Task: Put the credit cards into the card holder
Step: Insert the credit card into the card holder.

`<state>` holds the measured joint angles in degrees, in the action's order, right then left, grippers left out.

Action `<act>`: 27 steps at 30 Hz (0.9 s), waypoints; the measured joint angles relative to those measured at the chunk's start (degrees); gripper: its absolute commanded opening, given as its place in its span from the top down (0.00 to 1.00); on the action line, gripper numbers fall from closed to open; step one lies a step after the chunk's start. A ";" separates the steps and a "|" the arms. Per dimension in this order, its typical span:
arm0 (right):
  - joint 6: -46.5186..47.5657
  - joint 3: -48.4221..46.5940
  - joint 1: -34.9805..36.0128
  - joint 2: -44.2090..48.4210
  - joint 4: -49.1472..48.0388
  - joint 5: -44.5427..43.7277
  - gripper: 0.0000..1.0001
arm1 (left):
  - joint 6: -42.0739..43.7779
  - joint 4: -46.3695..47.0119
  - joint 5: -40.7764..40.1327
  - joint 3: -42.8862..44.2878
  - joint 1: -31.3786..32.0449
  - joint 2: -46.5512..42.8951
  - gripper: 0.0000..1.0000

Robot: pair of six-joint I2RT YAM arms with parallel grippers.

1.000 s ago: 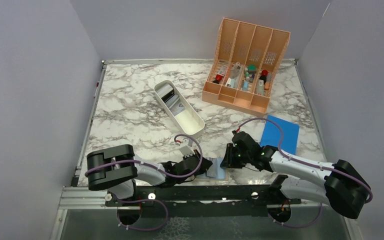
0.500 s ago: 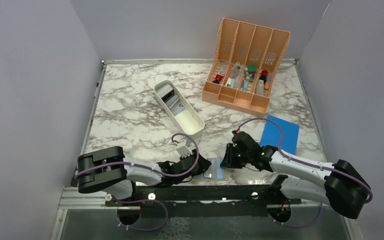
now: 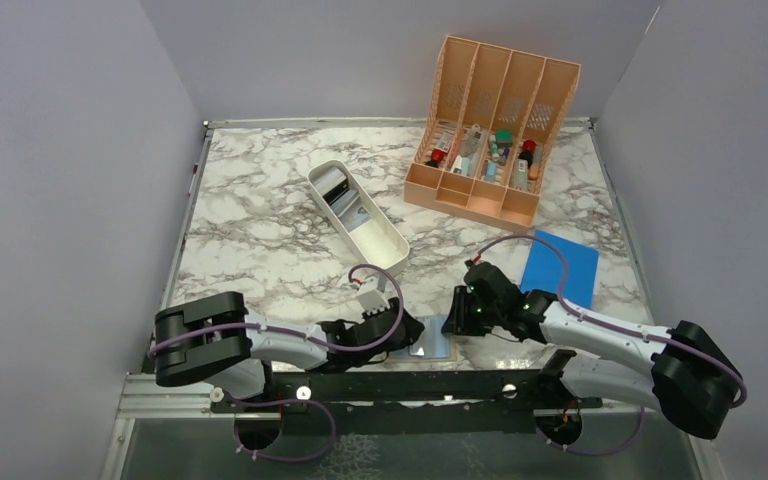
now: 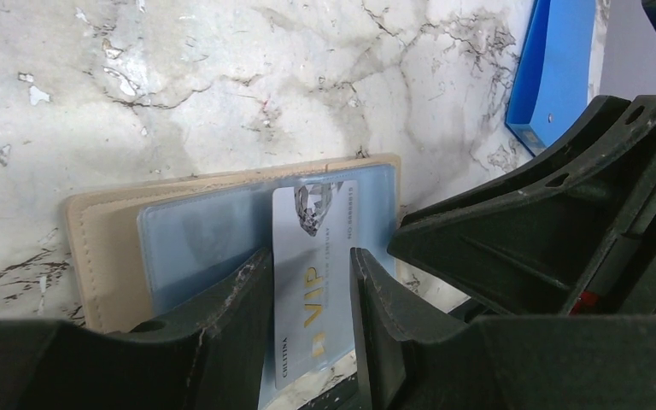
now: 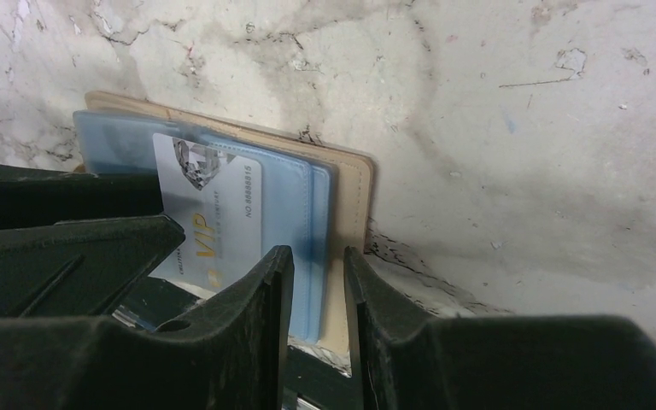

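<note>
The card holder (image 3: 438, 346) lies open at the table's near edge, tan outside (image 4: 107, 248) and blue-grey inside. A pale credit card (image 4: 312, 248) marked VIP sits partly in a pocket, its near end sticking out. My left gripper (image 4: 309, 254) straddles the card and is part open; it also shows in the top view (image 3: 405, 335). My right gripper (image 5: 318, 254), jaws a narrow gap apart, stands over the holder's right edge (image 5: 354, 196), seen from above (image 3: 457, 322). More cards (image 3: 335, 185) lie in the white tray.
The long white tray (image 3: 385, 240) stands mid-table. The peach slotted organizer (image 3: 490, 130) is at the back right. A flat bright-blue rectangle (image 3: 560, 268) lies behind my right arm. The black rail runs just under the holder's near edge.
My left arm's elbow has swung left and lower while its gripper stays at the holder. The right arm has hardly moved.
</note>
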<state>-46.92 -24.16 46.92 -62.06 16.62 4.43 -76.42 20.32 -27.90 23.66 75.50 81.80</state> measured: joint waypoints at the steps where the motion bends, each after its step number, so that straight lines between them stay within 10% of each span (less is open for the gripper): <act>1: 0.00 0.00 0.00 0.00 -0.04 -0.02 0.68 | 0.24 -0.33 0.02 0.37 0.00 0.15 0.59; 27: -2.78 1.05 0.00 -1.36 -3.72 -0.83 0.73 | 1.95 -3.34 1.05 5.77 1.09 4.61 0.58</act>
<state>-49.69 -23.11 46.92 -63.42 12.91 3.60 -74.48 16.97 -26.85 29.43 76.60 86.41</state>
